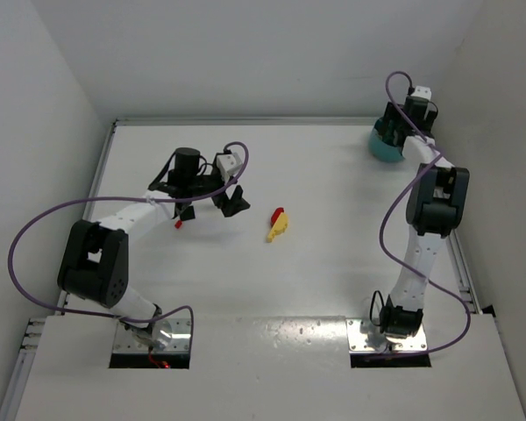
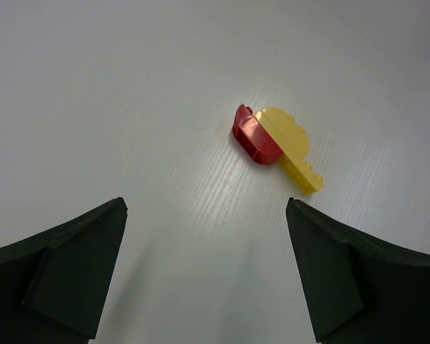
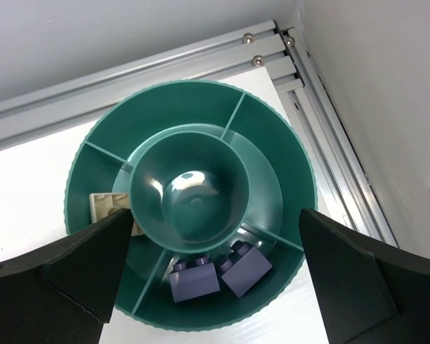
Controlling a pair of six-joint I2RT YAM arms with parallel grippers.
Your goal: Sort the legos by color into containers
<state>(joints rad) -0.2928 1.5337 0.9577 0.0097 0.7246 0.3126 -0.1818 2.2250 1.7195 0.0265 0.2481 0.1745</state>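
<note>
Your left gripper [image 2: 206, 206], jaws wide and empty, sat nearer the touching red-yellow legos [image 2: 287, 143], lying ahead, slightly right.

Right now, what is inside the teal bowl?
Two purple bricks share the near compartment of the bowl; a pale brick sits in the left one. Centre cup and far compartments look empty. Fingers of the right end effector cover the side edges.

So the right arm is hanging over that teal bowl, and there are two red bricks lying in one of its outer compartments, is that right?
Not quite. The bricks in that outer compartment are purple, not red; the right wrist view shows it. The rest holds: there are two of them, and the right end effector hangs over the teal bowl.
</note>
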